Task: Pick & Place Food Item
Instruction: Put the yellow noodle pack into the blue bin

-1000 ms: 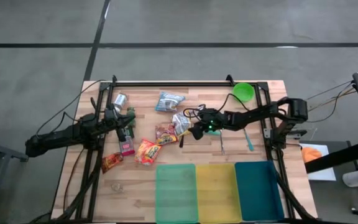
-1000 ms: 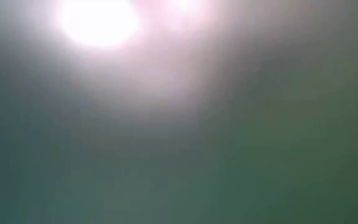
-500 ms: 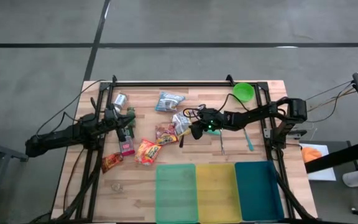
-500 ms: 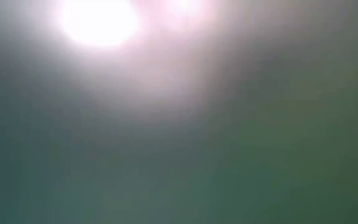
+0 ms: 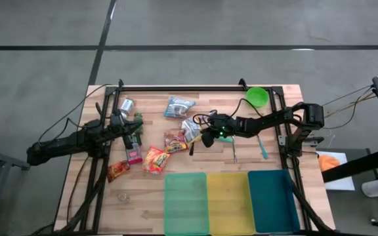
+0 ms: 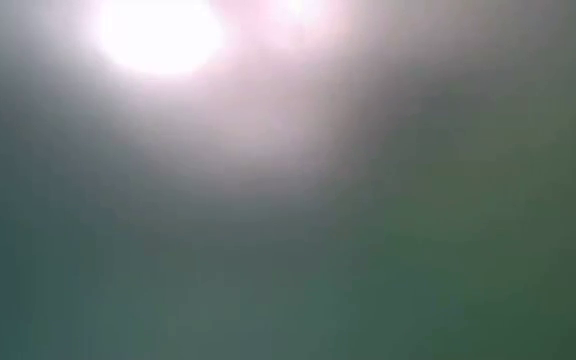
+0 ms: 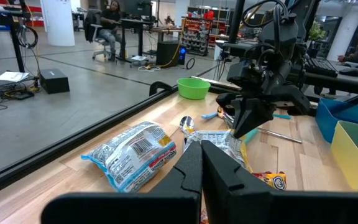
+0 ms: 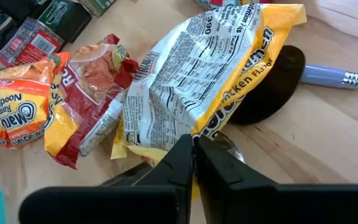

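With the right gripper (image 8: 194,149) pinched shut on the yellow noodle pack's (image 8: 229,68) edge, you're at grasp; next lift clear and carry toward a bin (image 5: 231,200).

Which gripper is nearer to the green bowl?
Right. The right gripper sits mid-table, shut on a yellow noodle packet. The left gripper rests farther off, near the table's left edge.

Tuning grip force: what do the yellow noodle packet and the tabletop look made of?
Yellow noodle packet: thin printed plastic film by the look, glossy, creased and crumpled, pinched at its edge by the right gripper.
Tabletop: wood, likely butcher-block; light planks with visible grain, matte.
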Robot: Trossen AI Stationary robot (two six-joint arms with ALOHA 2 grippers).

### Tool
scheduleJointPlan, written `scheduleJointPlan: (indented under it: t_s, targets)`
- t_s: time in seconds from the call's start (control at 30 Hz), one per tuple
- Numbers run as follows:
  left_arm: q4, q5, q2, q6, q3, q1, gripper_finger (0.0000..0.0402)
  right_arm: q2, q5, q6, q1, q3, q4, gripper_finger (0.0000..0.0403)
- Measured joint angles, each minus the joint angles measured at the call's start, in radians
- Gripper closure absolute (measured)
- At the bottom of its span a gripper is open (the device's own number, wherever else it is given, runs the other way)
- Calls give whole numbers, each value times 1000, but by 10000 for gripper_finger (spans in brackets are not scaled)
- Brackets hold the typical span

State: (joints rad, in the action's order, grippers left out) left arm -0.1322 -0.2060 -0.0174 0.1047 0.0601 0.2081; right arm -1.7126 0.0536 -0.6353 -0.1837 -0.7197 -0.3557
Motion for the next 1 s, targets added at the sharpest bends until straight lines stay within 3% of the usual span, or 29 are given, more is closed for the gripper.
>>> scheduleJointPlan:
  t_s: [0.4,1.0]
  targets:
    - [0,0,0,0,0,0,402,31,-3,82,13,-20,-19,391]
    - [0,0,0,0,0,0,402,284,48,251,106,-9,15,395]
